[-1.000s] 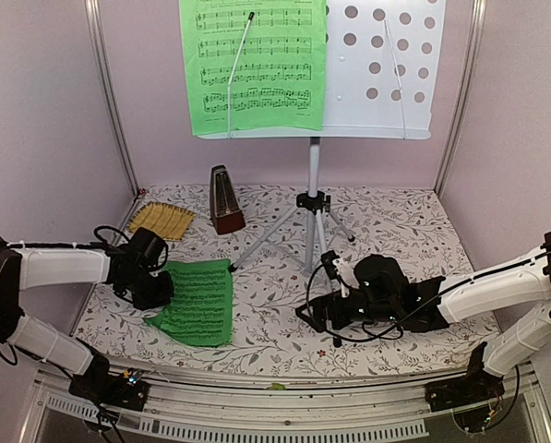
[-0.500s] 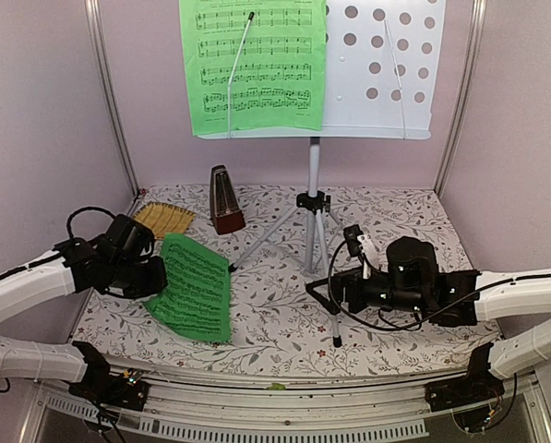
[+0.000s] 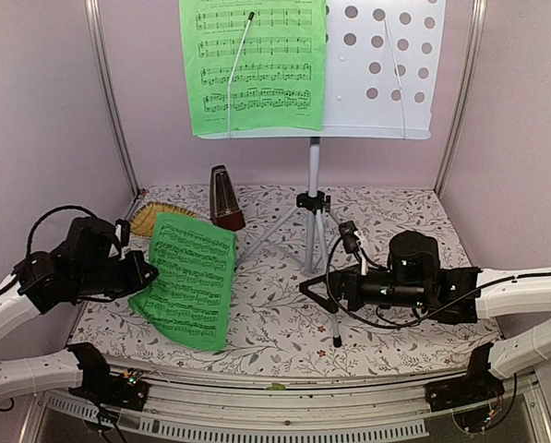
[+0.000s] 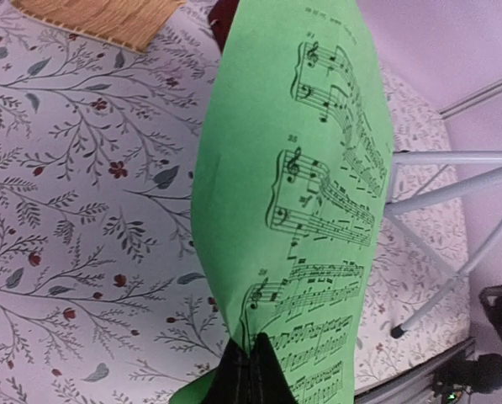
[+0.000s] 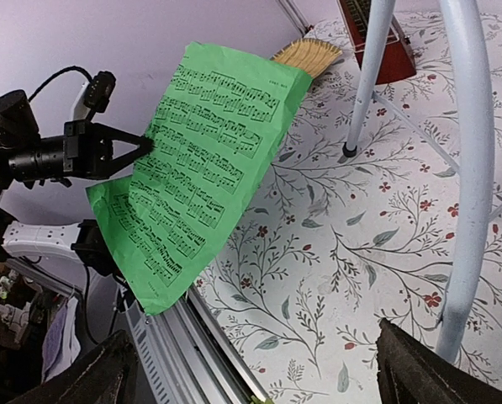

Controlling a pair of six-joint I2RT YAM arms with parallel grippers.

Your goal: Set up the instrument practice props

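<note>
Just pale lilac walls point(image 3: 44, 111) at 9, 12 and 3 o'clock, with silver metal posts point(image 3: 109, 92) in the back corners around 11 and 1. White table cloth point(image 3: 386, 217) printed with grey leafy sprigs and tiny red flowers. Aluminium rail point(image 3: 303, 406) along 6 o'clock. Soft, even lighting.

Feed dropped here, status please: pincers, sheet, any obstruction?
Left pincer shut on green sheet, held up. Right pincer open beside stand leg. Stand already carries another sheet on its left half.
</note>
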